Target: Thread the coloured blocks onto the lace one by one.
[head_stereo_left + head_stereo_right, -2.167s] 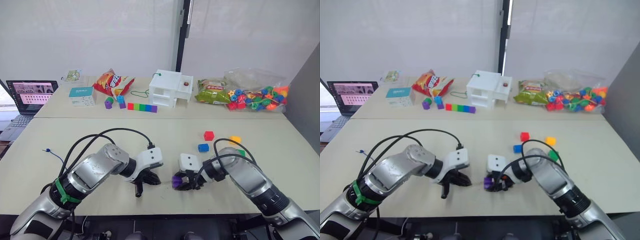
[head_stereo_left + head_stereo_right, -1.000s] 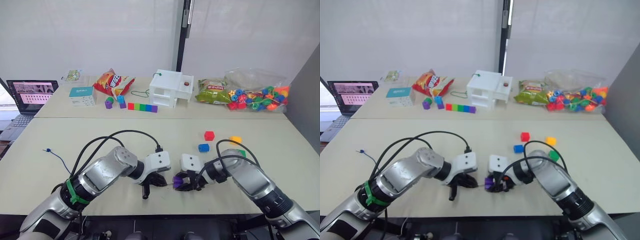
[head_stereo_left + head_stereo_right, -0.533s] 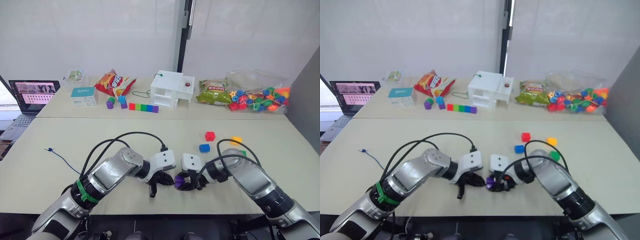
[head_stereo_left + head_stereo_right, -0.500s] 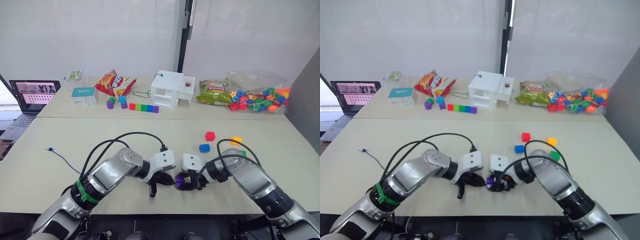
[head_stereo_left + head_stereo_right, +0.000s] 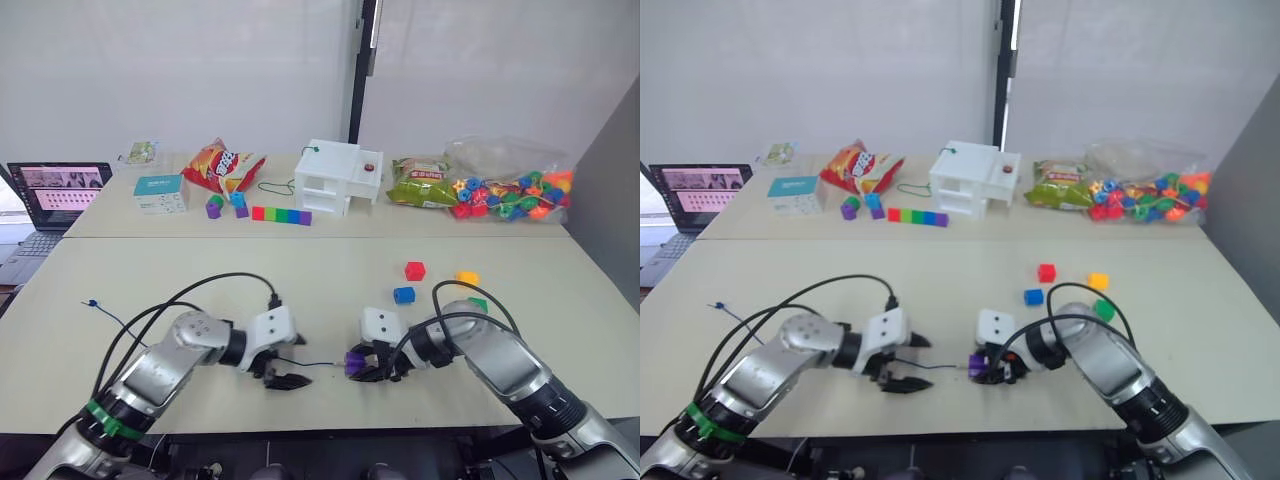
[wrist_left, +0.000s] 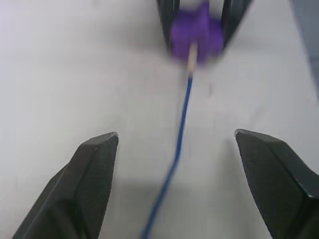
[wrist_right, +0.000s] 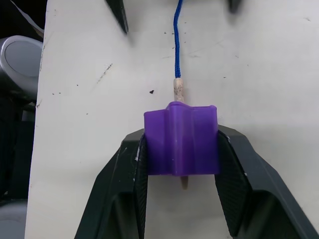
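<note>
The purple block point(image 7: 181, 139), pinched in the right gripper point(image 5: 372, 367) near the table's point(image 5: 300, 270) front edge, has the lace's point(image 6: 182, 124) pale tip poking through it. The left gripper point(image 5: 283, 368) sits spread beside the lace. Red point(image 5: 415, 270), blue point(image 5: 404, 295), yellow point(image 5: 467, 278) and green point(image 5: 479, 303) blocks lie near behind.

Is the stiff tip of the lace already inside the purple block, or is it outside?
Inside. The lace enters the purple block, held by the right hand: its pale tip shows at both faces.
</note>
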Controlling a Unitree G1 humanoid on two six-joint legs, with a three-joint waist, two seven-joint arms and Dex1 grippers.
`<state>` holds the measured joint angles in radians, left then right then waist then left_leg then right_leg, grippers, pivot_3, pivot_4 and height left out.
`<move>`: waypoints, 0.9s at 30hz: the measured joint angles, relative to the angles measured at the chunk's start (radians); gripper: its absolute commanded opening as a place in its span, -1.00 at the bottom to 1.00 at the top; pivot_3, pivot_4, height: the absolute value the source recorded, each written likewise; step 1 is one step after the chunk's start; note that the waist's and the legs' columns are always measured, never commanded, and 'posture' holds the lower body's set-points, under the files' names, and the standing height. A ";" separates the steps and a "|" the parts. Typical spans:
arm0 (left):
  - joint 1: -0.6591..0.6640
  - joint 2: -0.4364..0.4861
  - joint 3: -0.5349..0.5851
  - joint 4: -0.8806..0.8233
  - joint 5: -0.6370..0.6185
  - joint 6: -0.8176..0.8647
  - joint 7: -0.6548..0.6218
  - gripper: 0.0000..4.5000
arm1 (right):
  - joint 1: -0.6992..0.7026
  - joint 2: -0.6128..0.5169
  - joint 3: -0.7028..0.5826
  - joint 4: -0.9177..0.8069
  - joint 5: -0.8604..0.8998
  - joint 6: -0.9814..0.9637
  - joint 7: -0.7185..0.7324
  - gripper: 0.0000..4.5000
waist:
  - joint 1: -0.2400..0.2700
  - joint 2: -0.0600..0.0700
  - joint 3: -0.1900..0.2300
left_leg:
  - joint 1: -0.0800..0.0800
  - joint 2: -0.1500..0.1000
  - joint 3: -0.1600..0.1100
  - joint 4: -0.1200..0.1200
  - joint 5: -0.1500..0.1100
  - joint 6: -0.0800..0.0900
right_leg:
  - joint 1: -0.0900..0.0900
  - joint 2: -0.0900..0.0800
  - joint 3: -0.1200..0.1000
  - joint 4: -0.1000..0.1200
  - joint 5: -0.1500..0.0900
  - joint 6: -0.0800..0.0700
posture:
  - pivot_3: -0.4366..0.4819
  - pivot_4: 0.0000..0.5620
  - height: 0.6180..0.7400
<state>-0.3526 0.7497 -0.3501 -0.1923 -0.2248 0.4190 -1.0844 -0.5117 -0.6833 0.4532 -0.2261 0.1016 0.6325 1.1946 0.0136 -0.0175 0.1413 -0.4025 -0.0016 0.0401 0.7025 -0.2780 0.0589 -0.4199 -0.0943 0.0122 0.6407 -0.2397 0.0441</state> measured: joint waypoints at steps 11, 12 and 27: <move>-0.017 -0.080 0.010 0.102 0.032 -0.094 -0.017 -0.34 | 0.000 0.000 0.001 -0.005 0.002 0.008 -0.005 -0.41 | 0.000 -0.001 0.000 | 0.000 0.000 0.000 0.000 0.000 0.000 | 0.000 0.000 0.000 0.001 0.000 0.000 | -0.05 -0.47 1.00; -0.017 -0.083 0.010 0.104 0.036 -0.097 -0.018 -0.48 | 0.000 0.000 0.001 -0.007 0.001 0.009 -0.006 -0.41 | 0.000 -0.001 0.000 | 0.000 0.000 0.000 0.000 0.000 0.000 | 0.000 0.001 0.000 0.001 0.000 0.000 | -0.05 -0.47 1.00; -0.046 -0.210 -0.052 0.113 0.099 -0.112 -0.012 -0.97 | 0.007 -0.005 0.001 -0.022 0.004 0.016 -0.018 -0.41 | 0.000 -0.001 0.000 | -0.001 0.000 0.000 0.000 0.000 0.000 | 0.000 0.001 0.000 0.000 0.000 0.000 | -0.05 -0.47 1.00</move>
<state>-0.3982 0.5396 -0.4026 -0.0794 -0.1262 0.3071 -1.0969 -0.5045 -0.6887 0.4537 -0.2478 0.1059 0.6487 1.1771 0.0136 -0.0181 0.1409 -0.4031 -0.0020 0.0404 0.7029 -0.2782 0.0592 -0.4200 -0.0935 0.0123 0.6410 -0.2396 0.0444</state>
